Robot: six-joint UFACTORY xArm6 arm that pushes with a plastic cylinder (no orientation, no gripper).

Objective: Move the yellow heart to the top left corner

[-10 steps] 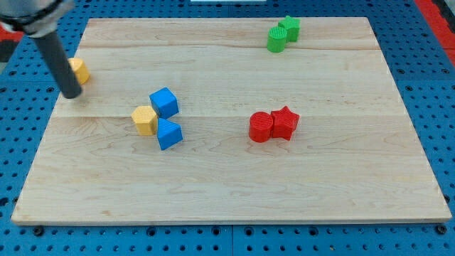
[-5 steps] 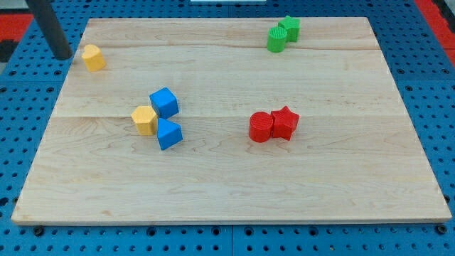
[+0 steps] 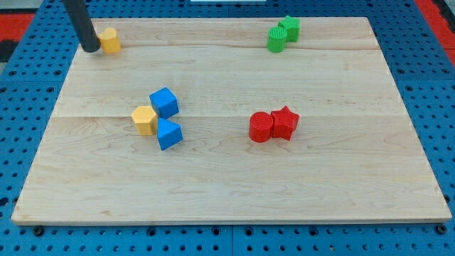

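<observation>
The desk (image 3: pixel 227 178) is showing pale, smooth wood with fine grain running lengthwise in joined planks. Around it, a blue perforated panel (image 3: pixel 426 85) is looking like painted metal. The rod above my tip (image 3: pixel 91 50) is appearing dark and matt. The red cylinder (image 3: pixel 261 127) is looking like matt moulded plastic.

Pale wood surface (image 3: pixel 234 178), planks running side to side, sitting on a blue pegboard base (image 3: pixel 14 178) full of little holes. Red patches (image 3: pixel 18 18) peek in at 10 and 2 o'clock. Lighting's even and bright.
</observation>
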